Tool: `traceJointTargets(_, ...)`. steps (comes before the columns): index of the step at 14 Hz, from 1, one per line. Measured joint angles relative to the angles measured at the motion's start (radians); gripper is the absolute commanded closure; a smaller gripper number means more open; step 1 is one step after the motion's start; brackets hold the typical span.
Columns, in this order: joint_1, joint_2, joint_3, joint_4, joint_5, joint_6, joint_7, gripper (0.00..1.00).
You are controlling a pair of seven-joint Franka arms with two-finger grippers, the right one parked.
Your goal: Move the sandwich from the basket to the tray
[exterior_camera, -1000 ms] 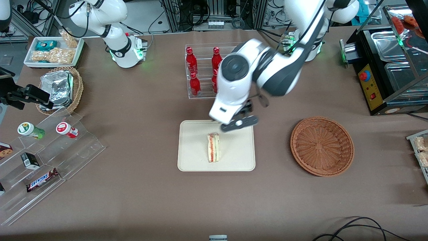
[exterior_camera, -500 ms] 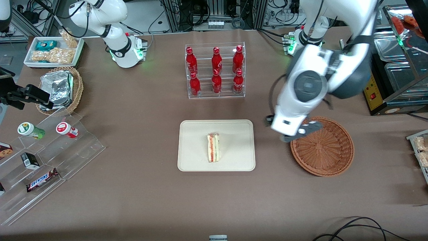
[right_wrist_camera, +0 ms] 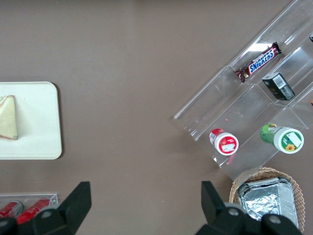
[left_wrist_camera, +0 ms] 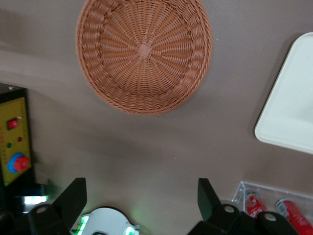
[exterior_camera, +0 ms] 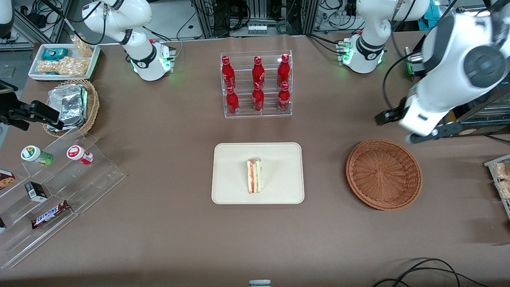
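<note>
The sandwich point(exterior_camera: 254, 175), a pale wedge with orange and green layers, lies on the cream tray point(exterior_camera: 279, 159) in the middle of the table; the right wrist view also shows the sandwich point(right_wrist_camera: 8, 117) on the tray point(right_wrist_camera: 34, 127). The reddish-brown basket point(exterior_camera: 383, 173) sits beside the tray toward the working arm's end and holds nothing. My gripper point(exterior_camera: 408, 127) hangs above the table, a little farther from the front camera than the basket. It is open with nothing between its fingers point(left_wrist_camera: 73, 196). The left wrist view looks down on the basket point(left_wrist_camera: 144, 51) and a corner of the tray point(left_wrist_camera: 293, 107).
A clear rack of red bottles point(exterior_camera: 257, 83) stands farther from the front camera than the tray. A black appliance point(exterior_camera: 442, 99) sits close by my gripper. Toward the parked arm's end are a stepped acrylic shelf point(exterior_camera: 51, 183), a tan basket of foil packets point(exterior_camera: 71, 105) and a white snack tray point(exterior_camera: 63, 59).
My arm has swung from above the tray, over the basket, out to the working arm's end of the table. The sandwich has stayed in place on the tray.
</note>
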State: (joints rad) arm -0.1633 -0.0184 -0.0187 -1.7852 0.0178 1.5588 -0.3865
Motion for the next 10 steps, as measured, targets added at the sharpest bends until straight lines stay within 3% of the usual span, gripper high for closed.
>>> traceJointTargets(6,0.121,-0.063,0.003,0.026,-0.002,-0.008,0.304,0.00)
traceJointTargets(10,0.150,-0.063,0.003,0.064,-0.002,0.027,0.350,0.00)
